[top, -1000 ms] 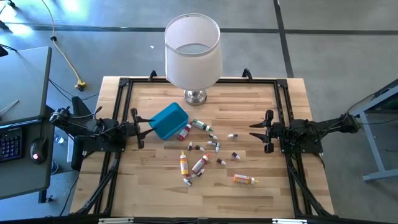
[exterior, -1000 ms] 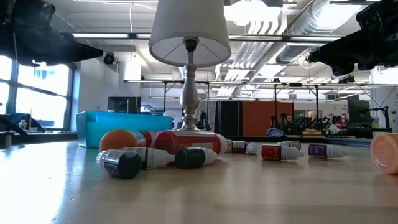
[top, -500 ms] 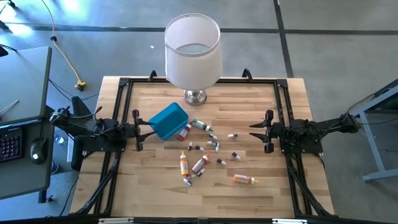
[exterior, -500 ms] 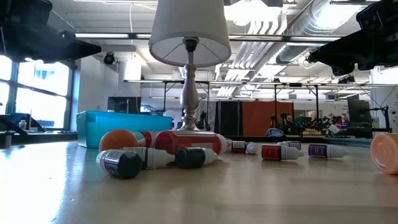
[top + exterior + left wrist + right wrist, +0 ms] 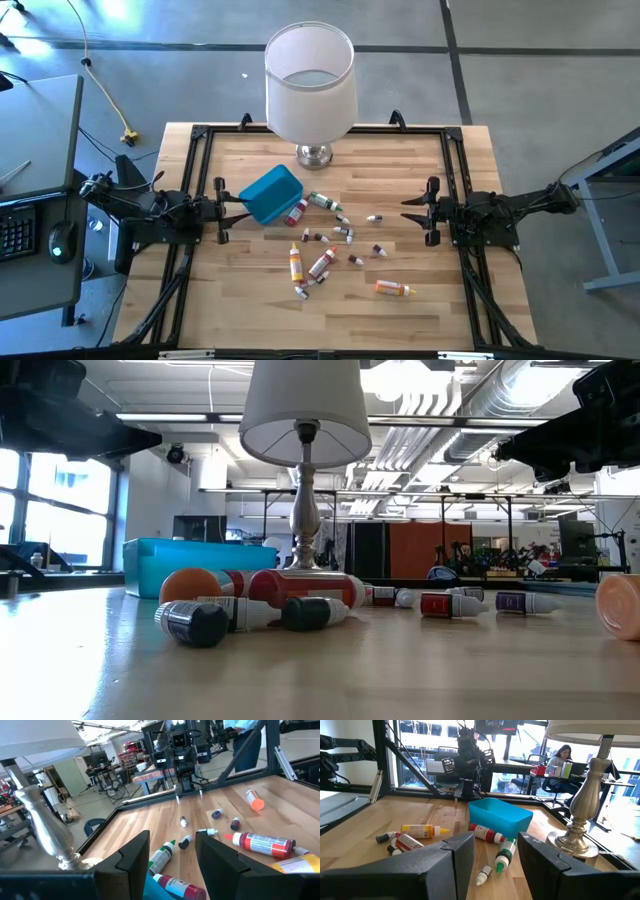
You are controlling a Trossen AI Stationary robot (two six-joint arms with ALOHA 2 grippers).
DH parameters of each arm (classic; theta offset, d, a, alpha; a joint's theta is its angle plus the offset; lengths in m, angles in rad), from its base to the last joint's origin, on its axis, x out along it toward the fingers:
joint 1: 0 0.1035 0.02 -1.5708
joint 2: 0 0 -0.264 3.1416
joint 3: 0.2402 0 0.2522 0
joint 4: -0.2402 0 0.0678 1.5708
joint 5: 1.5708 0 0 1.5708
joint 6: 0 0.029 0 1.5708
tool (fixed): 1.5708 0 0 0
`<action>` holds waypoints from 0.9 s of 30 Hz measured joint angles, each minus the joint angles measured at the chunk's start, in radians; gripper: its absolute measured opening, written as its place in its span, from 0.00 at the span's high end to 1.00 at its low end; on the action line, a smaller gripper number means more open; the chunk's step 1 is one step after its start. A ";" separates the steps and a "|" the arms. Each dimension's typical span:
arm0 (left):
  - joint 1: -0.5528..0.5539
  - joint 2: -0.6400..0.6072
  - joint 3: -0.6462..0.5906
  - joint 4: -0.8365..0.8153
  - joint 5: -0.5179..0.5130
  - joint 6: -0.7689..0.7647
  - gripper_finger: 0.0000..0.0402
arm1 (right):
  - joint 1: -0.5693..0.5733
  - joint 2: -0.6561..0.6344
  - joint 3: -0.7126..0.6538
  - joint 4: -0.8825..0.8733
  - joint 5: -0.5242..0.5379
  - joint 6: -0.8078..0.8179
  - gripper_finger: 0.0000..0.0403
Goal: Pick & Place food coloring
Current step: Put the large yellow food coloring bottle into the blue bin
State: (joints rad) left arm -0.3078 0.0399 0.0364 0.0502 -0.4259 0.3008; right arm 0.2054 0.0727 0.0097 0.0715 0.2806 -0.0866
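Observation:
The food coloring bottles [image 5: 322, 245] lie scattered on their sides on the wooden table, orange, red, green and dark. A red one [image 5: 297, 212] lies against the blue tray [image 5: 271, 193]; an orange one [image 5: 392, 289] lies apart, nearer the front. My left gripper [image 5: 222, 210] hovers open at the table's left side, pointing level toward the tray, with nothing between its fingers [image 5: 132, 857]. My right gripper [image 5: 427, 212] hovers open at the right side, pointing level at the bottles [image 5: 420, 831], its fingers [image 5: 462, 852] holding nothing.
A table lamp with a white shade [image 5: 310, 82] stands on its metal foot [image 5: 314, 155] at the far middle of the table. A black frame [image 5: 200, 135] runs round the table top. Bare wood lies near the front edge [image 5: 330, 320]. A person [image 5: 564, 754] sits in the room beyond.
My left gripper has swung a little sideways, its fingertips moving toward the front. The bottles and the tray have not moved.

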 joint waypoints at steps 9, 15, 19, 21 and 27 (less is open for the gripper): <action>0.000 0.000 0.000 0.000 0.000 -0.048 0.62 | 0.000 0.000 0.000 0.000 0.000 0.000 0.64; 0.000 0.000 0.000 0.003 0.000 -0.071 0.62 | 0.000 0.000 0.000 0.000 0.000 0.000 0.64; 0.000 0.000 0.000 0.016 0.020 -0.113 0.62 | 0.000 0.000 0.000 0.000 0.000 0.000 0.64; 0.000 0.000 0.000 0.041 0.068 -0.172 0.62 | 0.000 0.000 0.000 0.000 0.000 0.000 0.64; 0.000 0.000 0.000 0.118 0.197 -0.170 0.62 | 0.000 0.000 0.000 0.000 0.000 0.000 0.64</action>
State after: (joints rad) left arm -0.3080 0.0395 0.0364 0.1678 -0.2292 0.1304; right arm 0.2058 0.0723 0.0097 0.0717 0.2806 -0.0866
